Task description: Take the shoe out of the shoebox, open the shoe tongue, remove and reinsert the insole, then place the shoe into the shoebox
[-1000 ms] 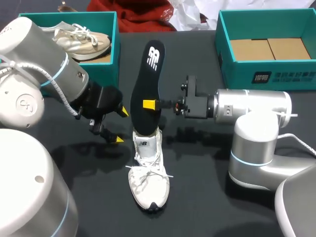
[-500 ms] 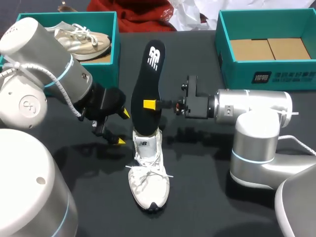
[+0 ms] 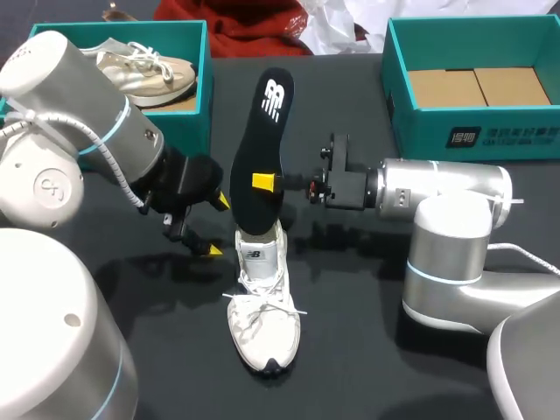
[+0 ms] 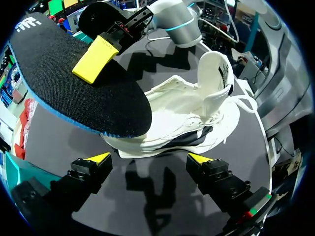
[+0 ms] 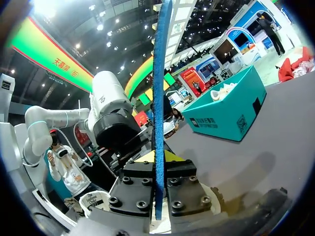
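A white shoe (image 3: 262,315) (image 4: 194,115) lies on the black table with its tongue raised. Over its opening a black insole (image 3: 261,149) (image 4: 69,81) stands tilted, its lower end by the tongue. My right gripper (image 3: 273,183) (image 5: 158,169) is shut on the insole's middle; one yellow fingertip (image 4: 95,59) presses its top face. In the right wrist view the insole (image 5: 159,93) shows edge-on between the fingers. My left gripper (image 3: 218,226) (image 4: 149,158) is open just left of the shoe, holding nothing.
A teal shoebox (image 3: 206,105) at the back left holds a beige shoe (image 3: 144,72). A second teal shoebox (image 3: 477,136) at the back right has cardboard inside. Red cloth (image 3: 249,31) lies at the table's far edge.
My left arm has shifted slightly, its gripper staying open. The right gripper with the insole has edged a little to the left.
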Controlling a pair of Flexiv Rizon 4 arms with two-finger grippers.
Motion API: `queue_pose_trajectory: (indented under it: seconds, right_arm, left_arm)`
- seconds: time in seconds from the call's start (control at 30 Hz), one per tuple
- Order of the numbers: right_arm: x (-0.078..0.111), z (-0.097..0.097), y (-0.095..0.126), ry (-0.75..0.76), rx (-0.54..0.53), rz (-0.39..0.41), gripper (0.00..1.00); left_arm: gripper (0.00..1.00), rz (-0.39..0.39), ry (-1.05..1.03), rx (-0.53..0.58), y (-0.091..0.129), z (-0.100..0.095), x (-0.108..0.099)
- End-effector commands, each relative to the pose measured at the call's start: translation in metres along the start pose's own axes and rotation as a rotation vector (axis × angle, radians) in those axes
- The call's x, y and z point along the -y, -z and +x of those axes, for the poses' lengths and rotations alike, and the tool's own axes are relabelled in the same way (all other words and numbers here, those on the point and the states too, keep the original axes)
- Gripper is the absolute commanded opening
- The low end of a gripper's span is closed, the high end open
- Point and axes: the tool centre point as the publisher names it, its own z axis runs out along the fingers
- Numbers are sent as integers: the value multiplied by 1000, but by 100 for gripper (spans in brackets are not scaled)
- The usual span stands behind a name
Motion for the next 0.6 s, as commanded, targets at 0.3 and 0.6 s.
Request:
queue_pose_trajectory:
  seconds: [0.3,0.6]
  right_arm:
    - [0,-1,-10,26,20,-8,0]
    - [5,-15,0,32,10,-27,0]
  left_arm:
    - [100,-1,0,1,-2,0,0]
    - [100,-1,0,1,-2,0,0]
